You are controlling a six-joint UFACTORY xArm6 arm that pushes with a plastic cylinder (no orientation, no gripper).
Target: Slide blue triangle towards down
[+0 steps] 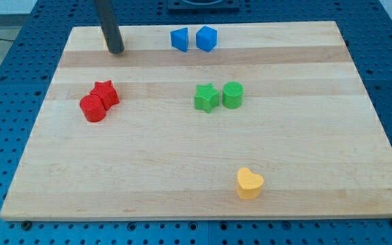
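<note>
The blue triangle (179, 39) sits near the view's top edge of the wooden board (305, 156), just left of a blue cube-like block (207, 39) that is almost touching it. My tip (116, 50) rests on the board at the view's top left, well to the left of the blue triangle and right at a mostly hidden yellow block. The dark rod rises from it out of the view's top.
A red star (105, 93) and a red cylinder (92, 108) touch at the view's left. A green star (206, 97) and a green cylinder (233, 94) sit side by side at the middle. A yellow heart (249, 184) lies near the view's bottom.
</note>
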